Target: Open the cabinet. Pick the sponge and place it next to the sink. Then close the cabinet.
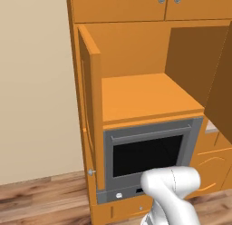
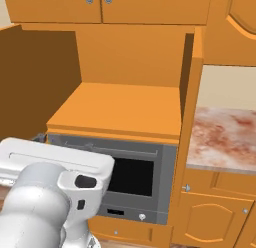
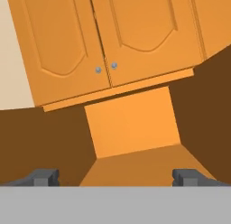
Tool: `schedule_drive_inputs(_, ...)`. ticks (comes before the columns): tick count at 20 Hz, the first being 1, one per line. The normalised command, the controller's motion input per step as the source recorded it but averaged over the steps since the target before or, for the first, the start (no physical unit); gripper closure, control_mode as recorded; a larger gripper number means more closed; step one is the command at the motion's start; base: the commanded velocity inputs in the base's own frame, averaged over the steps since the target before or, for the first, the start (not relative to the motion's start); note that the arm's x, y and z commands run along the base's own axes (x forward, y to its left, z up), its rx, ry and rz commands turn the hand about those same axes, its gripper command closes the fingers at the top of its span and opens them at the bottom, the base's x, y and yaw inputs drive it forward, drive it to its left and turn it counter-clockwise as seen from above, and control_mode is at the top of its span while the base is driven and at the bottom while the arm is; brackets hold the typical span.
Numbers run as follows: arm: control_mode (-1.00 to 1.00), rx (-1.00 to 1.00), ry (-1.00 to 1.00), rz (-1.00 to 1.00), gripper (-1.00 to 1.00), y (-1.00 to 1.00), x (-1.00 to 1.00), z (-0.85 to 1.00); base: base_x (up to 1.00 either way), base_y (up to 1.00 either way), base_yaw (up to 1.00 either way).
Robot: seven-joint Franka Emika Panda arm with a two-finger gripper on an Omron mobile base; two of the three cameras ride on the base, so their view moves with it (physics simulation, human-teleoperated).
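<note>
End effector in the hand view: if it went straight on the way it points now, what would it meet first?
Probably the back wall of the open cabinet, above the orange shelf. The open end effector has nothing between its fingertips, though depth is unclear.

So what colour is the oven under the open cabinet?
The oven is grey with a black window. The left base view shows it best.
</note>
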Motion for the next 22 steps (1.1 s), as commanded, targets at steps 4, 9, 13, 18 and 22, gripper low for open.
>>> schedule_drive_inputs(4, -1.0, -0.03, -0.01, 0.01, -1.0, -0.38, 0.0, -0.45, 0.0, 0.0, 0.0)
schedule_drive_inputs(9, -1.0, -0.03, -0.03, 0.0, -1.0, -0.41, 0.0, -0.22, 0.0, 0.0, 0.0)
schedule_drive_inputs(13, -1.0, -0.05, -0.02, 0.0, -1.0, -0.3, 0.0, -0.14, 0.0, 0.0, 0.0)
schedule_drive_inputs(18, -1.0, -0.06, -0.01, 0.0, -1.0, -0.23, 0.22, -0.24, 0.0, 0.0, 0.0)
schedule_drive_inputs(22, -1.0, -0.04, 0.0, 0.0, -1.0, -0.37, 0.26, -0.31, 0.0, 0.0, 0.0)
